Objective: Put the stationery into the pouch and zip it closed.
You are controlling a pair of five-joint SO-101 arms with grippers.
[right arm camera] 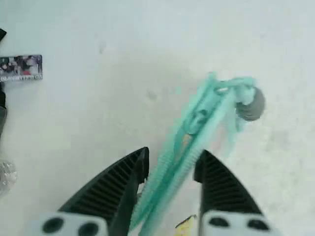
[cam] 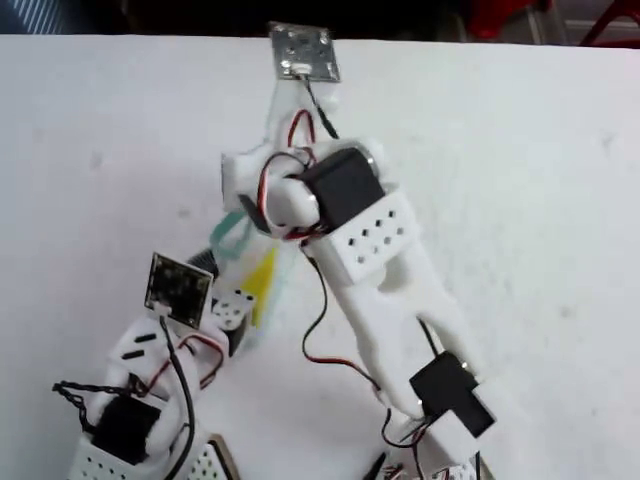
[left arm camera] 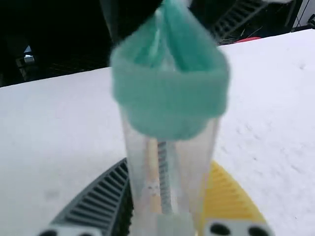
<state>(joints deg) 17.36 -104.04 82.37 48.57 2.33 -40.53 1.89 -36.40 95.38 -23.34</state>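
The pouch (cam: 232,235) is clear with teal trim and hangs between the two arms, left of the table's middle. My left gripper (cam: 235,262) is shut on it, one grey finger (left arm camera: 98,206) and one yellow finger (left arm camera: 229,201) pressing its clear sides below the teal end band (left arm camera: 170,93). A thin ridged item (left arm camera: 163,182) shows inside. My right gripper (right arm camera: 172,152) is open around the pouch's teal zip edge (right arm camera: 197,123), its black fingers (right arm camera: 123,182) on either side. The zip pull with its grey bead (right arm camera: 251,104) lies beyond the fingertips.
The white table (cam: 520,200) spreads wide to the right and far left. A small printed card (right arm camera: 20,68) lies off to one side of the right wrist view. The table's far edge (cam: 120,36) meets a dark background.
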